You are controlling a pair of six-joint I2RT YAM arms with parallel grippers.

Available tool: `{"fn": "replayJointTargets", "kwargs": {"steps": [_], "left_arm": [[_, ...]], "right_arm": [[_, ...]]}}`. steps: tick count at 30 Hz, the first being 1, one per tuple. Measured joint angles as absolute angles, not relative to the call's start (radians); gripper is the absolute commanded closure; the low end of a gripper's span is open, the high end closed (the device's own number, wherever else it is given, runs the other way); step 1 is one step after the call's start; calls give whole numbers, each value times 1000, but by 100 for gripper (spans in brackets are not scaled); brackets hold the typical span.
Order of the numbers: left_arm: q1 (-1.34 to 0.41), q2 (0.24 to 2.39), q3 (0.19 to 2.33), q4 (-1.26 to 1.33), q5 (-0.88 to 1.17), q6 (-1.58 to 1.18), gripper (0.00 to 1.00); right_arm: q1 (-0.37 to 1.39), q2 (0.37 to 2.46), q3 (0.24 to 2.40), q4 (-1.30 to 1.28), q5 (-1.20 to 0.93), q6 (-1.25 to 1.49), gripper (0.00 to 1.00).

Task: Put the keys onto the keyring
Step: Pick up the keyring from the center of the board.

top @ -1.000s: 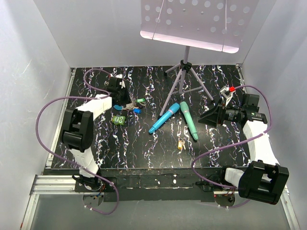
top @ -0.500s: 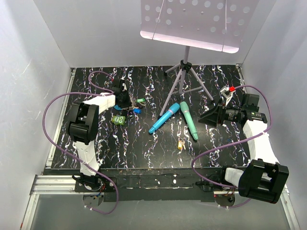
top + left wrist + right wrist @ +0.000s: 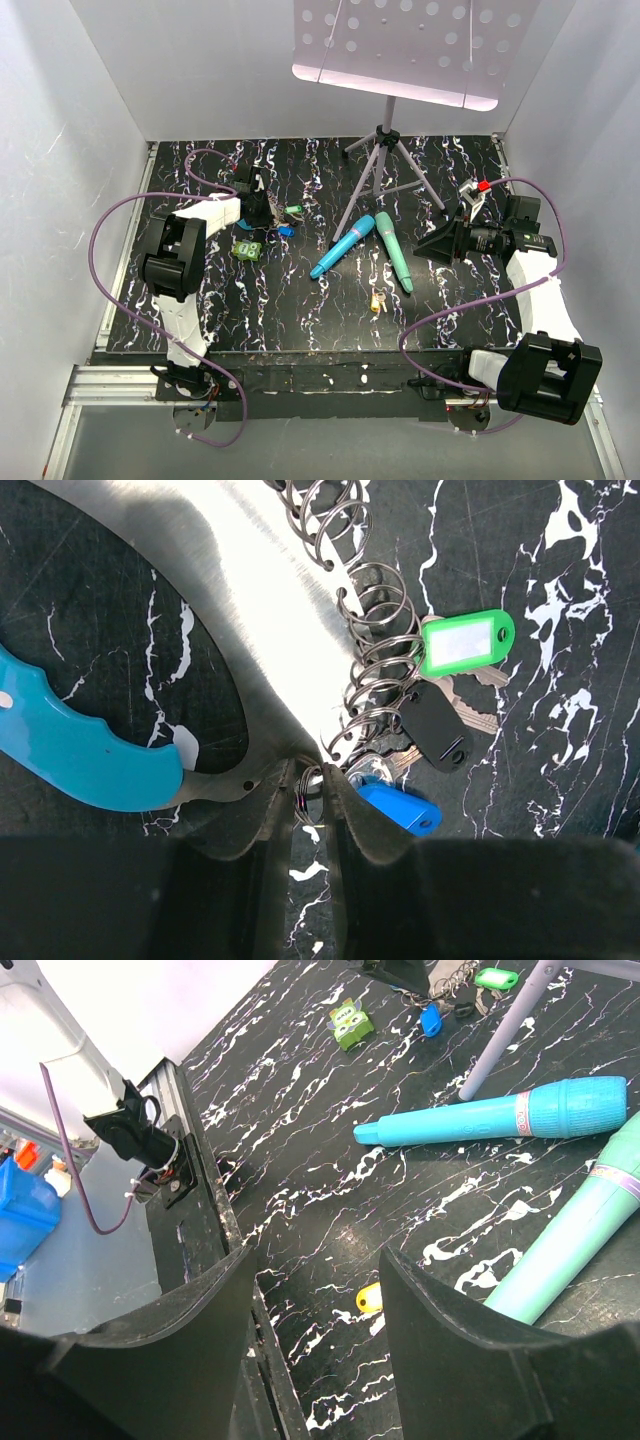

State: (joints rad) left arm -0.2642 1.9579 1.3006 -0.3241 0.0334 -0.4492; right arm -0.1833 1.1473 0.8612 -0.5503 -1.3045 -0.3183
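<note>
The keyring [image 3: 250,610] fills the left wrist view as a broad shiny metal loop with a bright blue section [image 3: 70,750] and a chain of wire rings [image 3: 380,660]. Green [image 3: 465,642], black [image 3: 432,725] and blue [image 3: 398,805] tagged keys lie at the chain's end. My left gripper [image 3: 310,780] is shut on a small ring at that end, low over the table at the back left [image 3: 262,212]. A yellow key [image 3: 378,300] lies alone toward the front. My right gripper [image 3: 315,1255] hangs open above the table, with the yellow key [image 3: 368,1298] showing between its fingers.
Two teal sticks [image 3: 342,246] [image 3: 393,251] lie mid-table. A small green block [image 3: 246,249] sits near the left arm. A music stand's tripod [image 3: 385,160] stands at the back, its perforated desk [image 3: 410,45] overhead. White walls enclose the table on both sides and at the back.
My left arm has moved down toward the table and its jaws have narrowed onto the small ring. The right arm has not moved.
</note>
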Motion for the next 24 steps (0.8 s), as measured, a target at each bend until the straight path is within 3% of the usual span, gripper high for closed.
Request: {"fn": "replayJointTargets", "kwargs": {"steps": [2, 6, 16, 24], "left_arm": [[-264, 1958, 1301, -330, 33, -449, 86], [-264, 1958, 1301, -337, 35, -450, 100], [-264, 1925, 1301, -343, 43, -434, 100], [-244, 1732, 1305, -352, 64, -384, 100]], "right_arm": [[-183, 1147, 861, -550, -1304, -318, 39], [-186, 1147, 861, -550, -1304, -318, 39], [-197, 1147, 861, -550, -1305, -319, 39], [-202, 1147, 861, -551, -1305, -319, 39]]}}
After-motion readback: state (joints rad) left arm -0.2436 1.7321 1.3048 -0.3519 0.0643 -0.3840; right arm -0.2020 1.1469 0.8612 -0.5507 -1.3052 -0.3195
